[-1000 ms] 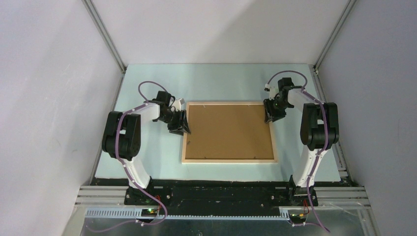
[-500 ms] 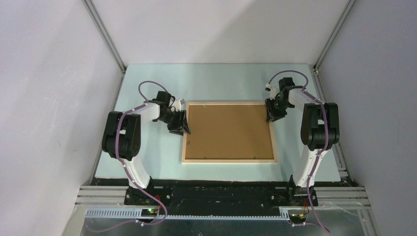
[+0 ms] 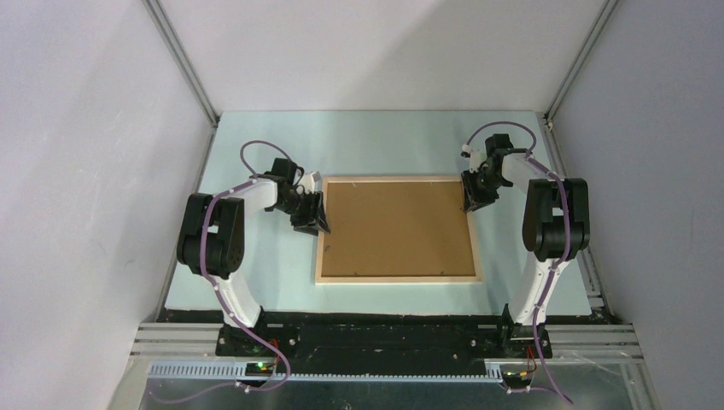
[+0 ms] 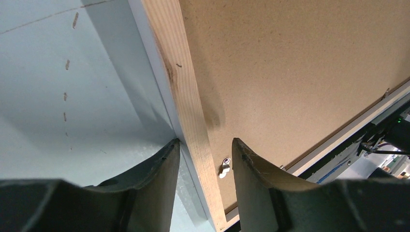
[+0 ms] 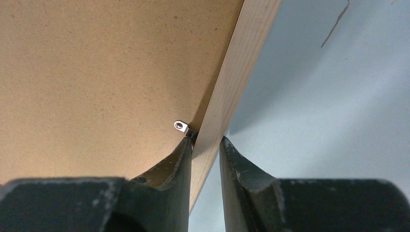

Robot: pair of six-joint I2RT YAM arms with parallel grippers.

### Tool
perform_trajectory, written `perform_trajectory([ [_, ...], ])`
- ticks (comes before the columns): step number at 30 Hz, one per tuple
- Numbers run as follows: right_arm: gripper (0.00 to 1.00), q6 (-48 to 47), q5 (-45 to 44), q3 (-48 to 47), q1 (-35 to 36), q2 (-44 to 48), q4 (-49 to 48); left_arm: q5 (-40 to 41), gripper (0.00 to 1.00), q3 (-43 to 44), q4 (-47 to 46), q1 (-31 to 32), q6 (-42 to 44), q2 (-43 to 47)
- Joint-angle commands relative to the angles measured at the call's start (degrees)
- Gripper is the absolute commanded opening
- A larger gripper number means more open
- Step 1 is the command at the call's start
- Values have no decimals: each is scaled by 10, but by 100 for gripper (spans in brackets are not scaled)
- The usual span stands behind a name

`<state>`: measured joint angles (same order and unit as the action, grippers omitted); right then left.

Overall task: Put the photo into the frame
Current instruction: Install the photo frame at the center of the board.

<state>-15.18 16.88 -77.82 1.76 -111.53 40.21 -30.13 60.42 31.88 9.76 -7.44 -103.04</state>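
Left claw spread loosely astride left rail of the frame; right claw tight on its right rail.

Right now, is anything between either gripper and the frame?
Nothing visible does. The left gripper straddles the left rail of the frame, jaws open; the right gripper pinches its right rail. The brown backing board fills the opening.

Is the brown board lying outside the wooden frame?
No, the brown board lies inside the frame, with pale wood rails bordering all four of its edges.
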Motion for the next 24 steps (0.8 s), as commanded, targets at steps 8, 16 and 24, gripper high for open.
perform_trajectory([
  [8, 49, 6, 65, -26, -12, 38, 6, 32, 51, 3, 9, 1, 23, 23],
  [16, 49, 7, 62, -6, -29, 46, 13, 38, 51, 3, 9, -2, 26, 39],
  [24, 45, 14, 53, 24, -30, 35, 1, 39, 51, 5, 9, -2, 27, 41],
])
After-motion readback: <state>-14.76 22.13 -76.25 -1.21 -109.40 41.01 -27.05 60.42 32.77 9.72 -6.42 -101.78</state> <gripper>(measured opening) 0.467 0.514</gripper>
